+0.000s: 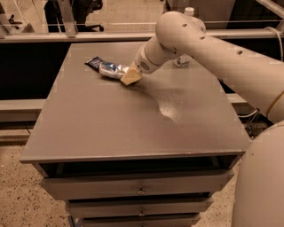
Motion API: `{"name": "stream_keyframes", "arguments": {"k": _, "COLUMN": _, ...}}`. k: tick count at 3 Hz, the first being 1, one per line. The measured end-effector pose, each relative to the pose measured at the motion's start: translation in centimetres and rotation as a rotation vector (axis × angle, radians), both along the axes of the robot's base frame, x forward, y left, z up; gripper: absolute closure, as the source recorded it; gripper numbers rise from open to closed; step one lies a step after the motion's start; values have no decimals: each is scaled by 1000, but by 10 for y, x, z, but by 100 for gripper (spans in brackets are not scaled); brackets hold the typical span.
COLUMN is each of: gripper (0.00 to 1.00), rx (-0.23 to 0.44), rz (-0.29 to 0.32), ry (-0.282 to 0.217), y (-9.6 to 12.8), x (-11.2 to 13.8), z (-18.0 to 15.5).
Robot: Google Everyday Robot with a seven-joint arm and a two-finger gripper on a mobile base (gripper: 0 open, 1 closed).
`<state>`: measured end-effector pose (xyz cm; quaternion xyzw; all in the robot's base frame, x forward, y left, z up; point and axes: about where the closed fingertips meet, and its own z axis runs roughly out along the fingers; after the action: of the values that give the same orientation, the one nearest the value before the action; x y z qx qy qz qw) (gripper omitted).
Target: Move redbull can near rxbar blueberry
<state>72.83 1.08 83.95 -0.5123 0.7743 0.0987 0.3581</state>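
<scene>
The redbull can (110,69), silver and blue, lies on its side on the grey table (133,119) at the back left. Its left end touches or nearly touches the rxbar blueberry (93,62), a flat dark blue wrapper lying just behind and to the left of it. My gripper (131,76), with tan tips, is low over the table at the can's right end and looks in contact with it. The pale arm comes in from the right.
A clear water bottle with a white cap (188,10) stands at the table's back right, mostly hidden behind my arm. Drawers (140,189) sit below the front edge. A rail and a dark gap run behind the table.
</scene>
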Motion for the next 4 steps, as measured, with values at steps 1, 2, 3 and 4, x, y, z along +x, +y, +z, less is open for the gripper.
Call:
{"name": "stream_keyframes", "arguments": {"k": 1, "gripper": 41, "rx": 0, "rz": 0, "ry": 0, "y": 0, "x": 0, "z": 0}}
{"name": "stream_keyframes", "arguments": {"k": 2, "gripper": 17, "rx": 0, "rz": 0, "ry": 0, "y": 0, "x": 0, "z": 1}}
{"name": "stream_keyframes", "arguments": {"k": 3, "gripper": 0, "rx": 0, "rz": 0, "ry": 0, "y": 0, "x": 0, "z": 1}}
{"name": "stream_keyframes", "arguments": {"k": 4, "gripper": 0, "rx": 5, "rz": -3, "ry": -3, "y": -2, "x": -1, "z": 4}}
